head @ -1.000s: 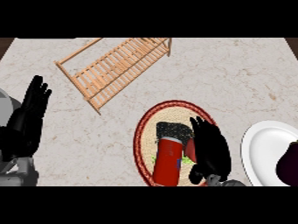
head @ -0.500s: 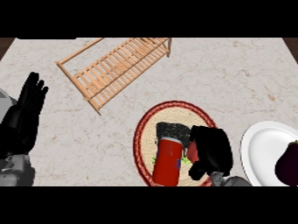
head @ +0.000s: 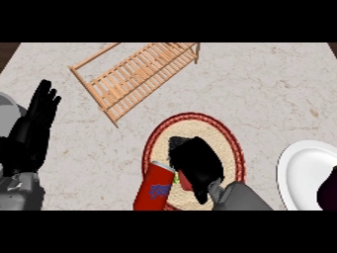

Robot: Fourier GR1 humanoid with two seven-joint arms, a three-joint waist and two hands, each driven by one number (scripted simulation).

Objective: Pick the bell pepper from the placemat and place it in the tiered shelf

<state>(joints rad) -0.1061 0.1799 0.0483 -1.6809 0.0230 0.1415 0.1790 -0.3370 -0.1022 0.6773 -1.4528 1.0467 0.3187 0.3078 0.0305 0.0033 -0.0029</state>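
The round woven placemat (head: 213, 129) with a red rim lies at the centre front of the counter. My right hand (head: 196, 165) sits on it, fingers curled down over the bell pepper (head: 181, 181). Only a sliver of red and a bit of green stem show at the hand's lower left. The wooden tiered shelf (head: 138, 74) lies flat at the back, left of centre, well away from the hand. My left hand (head: 34, 126) rests open at the left edge, fingers up.
A red container with a blue label (head: 155, 190) lies tilted on the mat's lower left rim, touching my right hand. A white plate (head: 299, 170) at the front right carries a dark purple eggplant (head: 335, 188).
My right hand has shifted left across the placemat and curled over the pepper. The red container now lies further left and more tilted. The left hand has barely moved.
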